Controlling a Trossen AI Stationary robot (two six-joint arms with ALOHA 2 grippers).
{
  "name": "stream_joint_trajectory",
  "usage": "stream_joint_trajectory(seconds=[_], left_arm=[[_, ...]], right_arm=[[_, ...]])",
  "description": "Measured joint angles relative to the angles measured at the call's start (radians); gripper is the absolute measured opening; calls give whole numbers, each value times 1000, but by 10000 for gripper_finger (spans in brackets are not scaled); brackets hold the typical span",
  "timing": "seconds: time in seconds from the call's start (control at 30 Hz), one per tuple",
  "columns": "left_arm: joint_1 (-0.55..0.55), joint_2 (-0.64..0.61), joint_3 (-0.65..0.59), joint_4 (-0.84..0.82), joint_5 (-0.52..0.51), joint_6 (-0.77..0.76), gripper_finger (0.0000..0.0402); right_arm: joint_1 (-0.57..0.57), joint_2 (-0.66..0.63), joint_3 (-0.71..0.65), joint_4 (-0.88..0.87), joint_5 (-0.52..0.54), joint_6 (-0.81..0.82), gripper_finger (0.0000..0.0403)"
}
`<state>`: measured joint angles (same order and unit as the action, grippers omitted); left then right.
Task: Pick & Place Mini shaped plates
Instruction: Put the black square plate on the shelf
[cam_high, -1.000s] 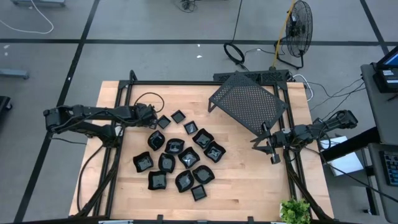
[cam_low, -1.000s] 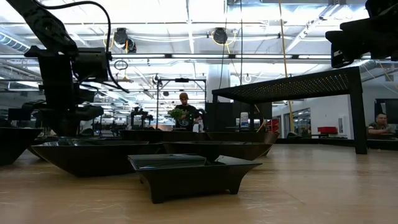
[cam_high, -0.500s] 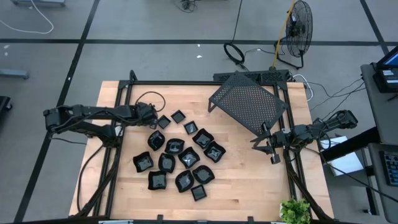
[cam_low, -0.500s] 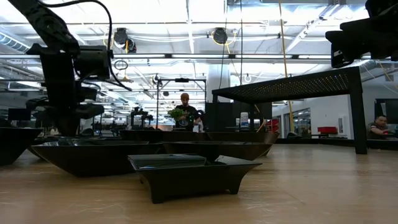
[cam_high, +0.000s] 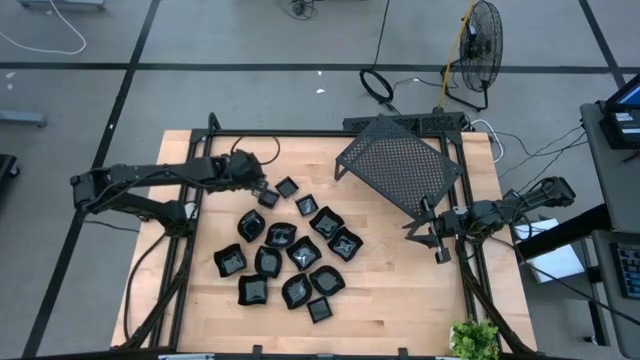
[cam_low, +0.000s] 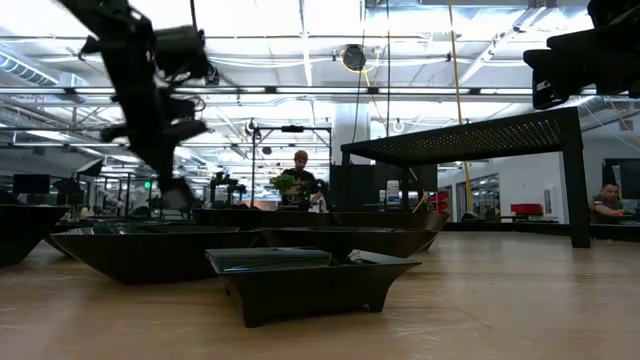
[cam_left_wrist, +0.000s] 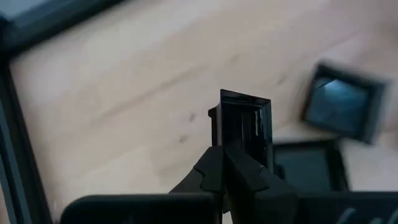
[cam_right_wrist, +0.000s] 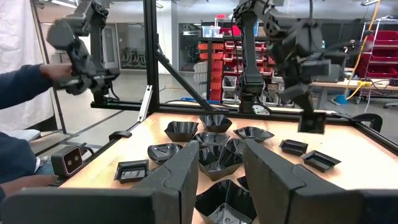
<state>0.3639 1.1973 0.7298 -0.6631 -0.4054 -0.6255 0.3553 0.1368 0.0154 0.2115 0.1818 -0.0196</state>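
Several mini shaped plates (cam_high: 290, 255), small and glossy black, lie in a cluster on the wooden table's middle. My left gripper (cam_high: 260, 188) hangs over the cluster's far left end, shut on one small square plate (cam_left_wrist: 245, 121). That plate also shows in the right wrist view (cam_right_wrist: 311, 122), clear of the table. Another square plate (cam_high: 287, 187) rests on its base just right of it. My right gripper (cam_high: 437, 243) waits open at the table's right edge, nothing between its fingers (cam_right_wrist: 186, 174). My left gripper pinches one rim edge (cam_left_wrist: 231, 146) of the small square plate between its two fingers, slanting down from the table's left. The plate is lifted clear and stands tipped on edge beyond the fingertips, its hollow turned sideways.
A large black perforated rack (cam_high: 395, 170) stands at the far right of the table. A black frame (cam_high: 200, 150) runs around the tabletop. A green plant (cam_high: 474, 338) sits at the near right corner. A person's dark sleeve (cam_right_wrist: 25, 81) shows beyond the table's near side.
My left gripper has shut on the small square plate, risen and shifted a little toward the table's right, rolling as it went. The plate has left the table and tipped from flat onto its edge. The other plates have stayed put.
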Motion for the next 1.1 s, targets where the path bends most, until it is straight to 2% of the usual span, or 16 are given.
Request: stream_joint_trajectory(seconds=[0.3,0.4,0.6,0.7,0.8,0.97,1.1], left_arm=[[-47,0,210,70,-14,64,8],[-62,0,248,214,8,117,5],[-78,43,282,579,137,212,11],[-78,115,322,666,219,228,5],[-77,217,403,662,264,235,11],[-70,413,629,623,354,320,4],[-52,557,833,557,411,355,13]], right_arm=[[0,0,0,0,0,0,114],[0,0,0,0,0,0,114],[0,0,0,0,0,0,114],[0,0,0,0,0,0,114],[0,0,0,0,0,0,114],[0,0,0,0,0,0,114],[0,0,0,0,0,0,114]])
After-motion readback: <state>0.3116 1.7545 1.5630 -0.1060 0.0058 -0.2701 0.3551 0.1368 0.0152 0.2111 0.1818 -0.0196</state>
